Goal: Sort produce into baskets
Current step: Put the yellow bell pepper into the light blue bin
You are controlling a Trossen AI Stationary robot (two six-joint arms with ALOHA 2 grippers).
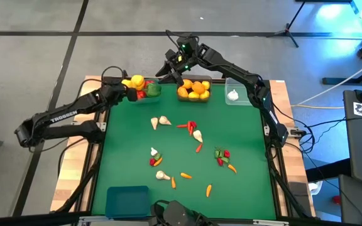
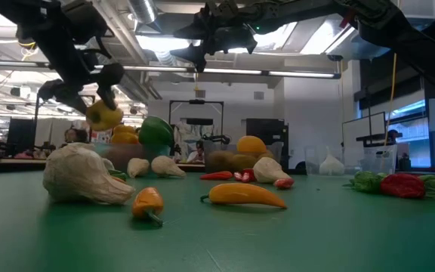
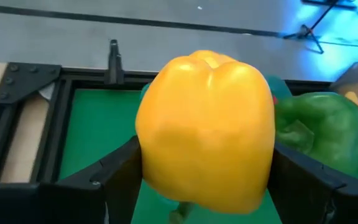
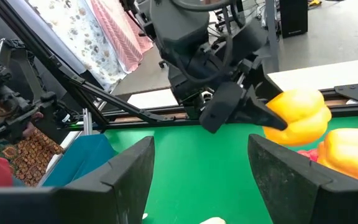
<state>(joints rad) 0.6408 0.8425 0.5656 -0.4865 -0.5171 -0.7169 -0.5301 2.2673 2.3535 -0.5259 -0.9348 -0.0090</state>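
Note:
My left gripper (image 1: 131, 89) is at the table's far left, shut on a yellow pepper (image 1: 135, 81) held in the air just above the teal basket (image 1: 149, 97). That basket holds a green pepper (image 1: 154, 89) and a red one. My right gripper (image 4: 201, 146) hovers open above the far edge, between the teal basket and the dark grey basket (image 1: 193, 99) of oranges, with nothing between its fingers. Garlic bulbs (image 1: 162, 120), red chillies (image 1: 190, 125) and small orange peppers lie loose on the green mat. My left gripper pinches the yellow pepper's two opposite sides (image 3: 151, 155) between its two fingers (image 3: 114, 171). The fingers come from the table's left, slanting downward. The pepper is lifted clear, above the peppers in the teal basket.
A clear basket (image 1: 233, 102) with one garlic bulb stands at the far right. An opaque blue basket (image 1: 127, 201) stands at the near left. Small peppers (image 1: 222, 154) lie right of centre. The right arm (image 1: 244, 78) spans the far right corner, above the baskets.

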